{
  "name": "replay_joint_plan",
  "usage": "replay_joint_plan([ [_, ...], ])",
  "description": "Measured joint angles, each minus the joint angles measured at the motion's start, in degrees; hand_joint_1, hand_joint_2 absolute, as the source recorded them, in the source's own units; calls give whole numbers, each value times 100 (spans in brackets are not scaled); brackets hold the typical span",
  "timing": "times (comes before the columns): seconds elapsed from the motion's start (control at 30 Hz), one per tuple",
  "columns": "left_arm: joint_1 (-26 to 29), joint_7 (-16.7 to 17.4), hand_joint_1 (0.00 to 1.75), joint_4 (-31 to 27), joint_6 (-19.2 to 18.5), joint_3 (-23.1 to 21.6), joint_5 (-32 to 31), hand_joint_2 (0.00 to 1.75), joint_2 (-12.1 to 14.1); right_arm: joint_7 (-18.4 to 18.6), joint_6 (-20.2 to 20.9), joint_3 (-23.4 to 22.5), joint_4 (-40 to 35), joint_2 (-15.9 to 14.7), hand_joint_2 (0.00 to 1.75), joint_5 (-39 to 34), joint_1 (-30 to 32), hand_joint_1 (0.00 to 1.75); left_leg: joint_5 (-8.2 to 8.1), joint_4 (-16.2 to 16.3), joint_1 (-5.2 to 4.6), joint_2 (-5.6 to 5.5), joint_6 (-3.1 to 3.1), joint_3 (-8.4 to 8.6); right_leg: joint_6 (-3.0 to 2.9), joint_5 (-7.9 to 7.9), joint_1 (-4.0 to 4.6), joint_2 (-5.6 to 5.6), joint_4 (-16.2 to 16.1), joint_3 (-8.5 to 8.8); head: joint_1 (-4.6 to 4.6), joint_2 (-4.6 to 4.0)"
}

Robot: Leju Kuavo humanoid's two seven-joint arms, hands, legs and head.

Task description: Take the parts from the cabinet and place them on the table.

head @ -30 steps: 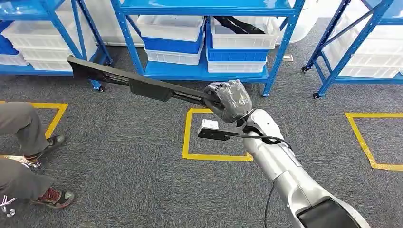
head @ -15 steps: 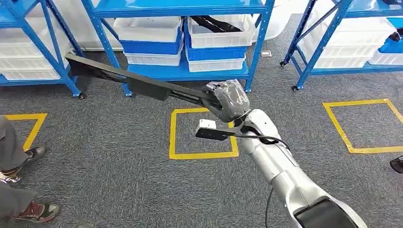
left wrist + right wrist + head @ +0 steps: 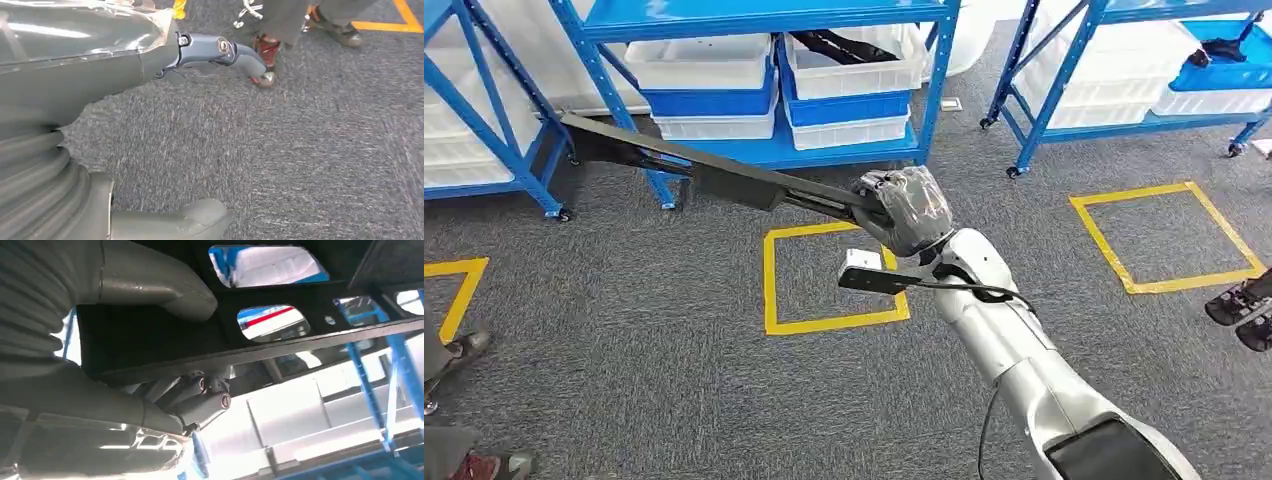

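Gripping one end of the long black part (image 3: 714, 175), right robot hand (image 3: 906, 210); far end toward the shelving (image 3: 754, 20); left robot hand (image 3: 100, 65) apparently empty.

A warehouse or stockroom. Blue steel shelving racks (image 3: 764, 20) hold white and blue plastic bins (image 3: 854, 75). Yellow tape squares (image 3: 829, 280) mark the grey carpet floor (image 3: 644, 340).

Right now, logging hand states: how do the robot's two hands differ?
The right hand is raised in front of the shelving and grips one end of a long black part; the left hand hangs low over grey carpet, holding nothing visible. Both wear clear plastic covering.
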Motion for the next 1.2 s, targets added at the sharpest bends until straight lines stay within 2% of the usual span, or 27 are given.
replay_joint_plan([
  [0.07, -2, 0, 0, 0, 2, 0, -2, 175, -4, 0, -4, -2, 0, -11, 175, 0, 6, 175, 18, -6, 10, 72, -45, 4, -49, 29, -15, 77, -10, -13, 2, 0],
  [0.1, -2, 0, 0, 0, 2, 0, -4, 175, -2, 0, -7, -7, 2, -6, 175, -2, 5, 175, -37, 33, 53, -7, -100, -32, -103, 67, -89, 112, -41, 6, 4, 0],
  [0.13, 1, 0, 0, 0, 2, 0, -7, 175, -7, 0, -7, -13, 0, -4, 175, -9, 0, 175, -186, 194, 65, -197, -140, -76, -130, 80, -91, 150, -40, -1, -11, 0],
  [0.17, 2, 0, 0, 0, 2, 2, -13, 175, -4, -2, -7, -13, 0, 11, 175, -11, 1, 175, -420, 530, 73, -295, -163, -212, -158, 89, -90, 174, -40, -9, -9, 0],
  [0.2, 2, 0, 0, 0, 0, 7, -13, 175, 7, -2, -7, -13, 0, 28, 175, -13, 6, 175, -707, 1087, 74, -338, -189, -455, -165, 95, -88, 218, -40, -23, -9, 0],
  [0.23, 4, 0, 0, 0, 2, 13, -13, 175, 9, -2, -7, -13, 2, 26, 175, -20, 15, 175, -880, 1519, 74, -354, -208, -658, -177, 103, -85, 257, -38, -36, -11, 0],
  [0.27, 8, 0, 0, 2, 0, 20, -13, 175, 11, -2, -7, -15, 2, 22, 175, -20, 27, 175, -940, 1772, 75, -356, -214, -777, -175, 105, -85, 291, -37, -43, -4, 0],
  [0.3, 10, -2, 0, 2, 0, 33, -17, 175, 9, 0, -7, -15, 2, 18, 175, -17, 48, 175, -862, 1767, 85, -356, -210, -773, -170, 108, -87, 331, -32, -45, -9, 0],
  [0.33, 10, 0, 0, 4, 0, 39, -17, 175, 11, -2, -7, -15, 2, 15, 175, -13, 62, 175, -692, 1532, 102, -356, -208, -655, -168, 109, -88, 372, -28, -45, -11, 0],
  [0.4, 9, -2, 0, 2, 0, 46, -20, 175, 28, -2, -9, -17, 0, 20, 175, -13, 67, 175, -177, 513, 149, -442, -203, -118, -161, 109, -94, 465, 1, -41, -11, 0],
  [0.43, 9, 0, 0, 4, -4, 48, -24, 175, 31, 0, -11, -22, -9, 24, 175, -13, 66, 175, -145, 143, 186, -670, -205, 61, -151, 113, -91, 498, 11, -60, -5, 0],
  [0.47, 10, -2, 0, 7, -18, 52, -31, 175, 28, 0, -11, -33, -13, 22, 175, -13, 56, 175, -177, 65, 169, -723, -197, 85, -105, 124, -34, 532, 37, -108, 2, 0],
  [0.57, 5, -2, 0, 11, -44, 61, -55, 175, 24, 22, -26, -67, -35, 17, 175, 11, 66, 175, -140, 76, 106, -601, -95, 59, 28, 199, -81, 639, -34, -161, -2, 0],
  [0.6, 5, -2, 0, 11, -52, 63, -65, 175, 18, 37, -28, -87, -52, 7, 175, 30, 65, 175, -95, 7, 123, -542, -31, 74, 81, 203, -22, 688, -38, -186, 2, 0],
  [0.63, 0, -2, 0, 11, -52, 61, -72, 175, 15, 52, -31, -96, -72, 0, 175, 44, 65, 175, -62, -26, 127, -486, 20, 85, 69, 105, -62, 524, 105, -277, -2, 0],
  [0.67, -1, 0, 0, 11, -52, 61, -74, 175, 20, 61, -31, -98, -88, -7, 175, 53, 55, 175, -57, -27, 122, -448, 73, 73, 25, -90, -44, 382, 449, -440, 24, 0],
  [0.73, 0, 20, 0, 11, -52, 63, -79, 175, 22, 79, -35, -103, -98, -20, 175, 63, 65, 175, -59, -25, 91, -349, 89, 63, -10, -465, -56, 288, 1380, -878, 31, 0],
  [0.77, -2, 33, 0, 11, -52, 63, -83, 175, 24, 92, -33, -107, -103, -37, 175, 68, 81, 175, -58, -23, 76, -301, 90, 53, 3, -580, -57, 275, 1767, -1049, 33, 0],
  [0.8, -1, 46, 0, 13, -52, 63, -94, 175, 22, 96, -33, -111, -107, -57, 175, 74, 98, 175, -58, -22, 64, -262, 90, 53, 30, -579, -56, 272, 1853, -1077, 35, 0],
  [0.87, -7, 61, 0, 13, -72, 63, -133, 175, 9, 96, -28, -114, -129, -100, 175, 83, 105, 175, -58, -20, 54, -178, 89, 57, 97, -318, -54, 248, 1193, -699, 39, 0],
  [0.9, -22, 61, 0, 13, -81, 63, -142, 175, 0, 98, -26, -118, -160, -114, 175, 85, 100, 175, -58, -18, 51, -141, 87, 62, 117, -121, -53, 178, 596, -368, 31, 0],
  [0.93, -39, 61, 0, 13, -90, 63, -151, 175, -6, 103, -26, -127, -190, -127, 175, 92, 84, 175, -60, -11, 40, -109, 83, 64, 106, 12, -44, 23, 100, -91, 39, 0],
  [0.97, -62, 61, 0, 13, -98, 63, -177, 175, -17, 109, -26, -138, -217, -138, 175, 94, 60, 175, -77, 9, -10, -73, 47, 49, 42, 28, 23, -72, -28, -18, 26, 0],
  [1.07, -111, 81, 0, 13, -105, 63, -197, 175, -31, 162, -24, -149, -265, -210, 175, 118, 54, 175, -62, -8, 9, 4, -15, 56, -13, 53, 28, 71, -30, -70, 26, 0],
  [1.1, -129, 101, 0, 13, -103, 61, -203, 175, -42, 175, -24, -153, -288, -240, 175, 125, 52, 175, -71, 2, 10, 31, -45, 55, -61, 85, -37, 100, -57, -52, 24, 0],
  [1.13, -142, 122, 0, 13, -103, 61, -223, 175, -48, 177, -24, -153, -315, -260, 175, 129, 53, 175, -149, 76, 49, -75, -86, 17, -89, 107, -84, 134, -72, -37, 28, 0],
  [1.2, -150, 131, 0, 15, -101, 59, -256, 175, -50, 188, -22, -155, -350, -282, 175, 131, 54, 175, -582, 715, 73, -296, -142, -242, -148, 123, -89, 198, -72, -48, 11, 0],
])
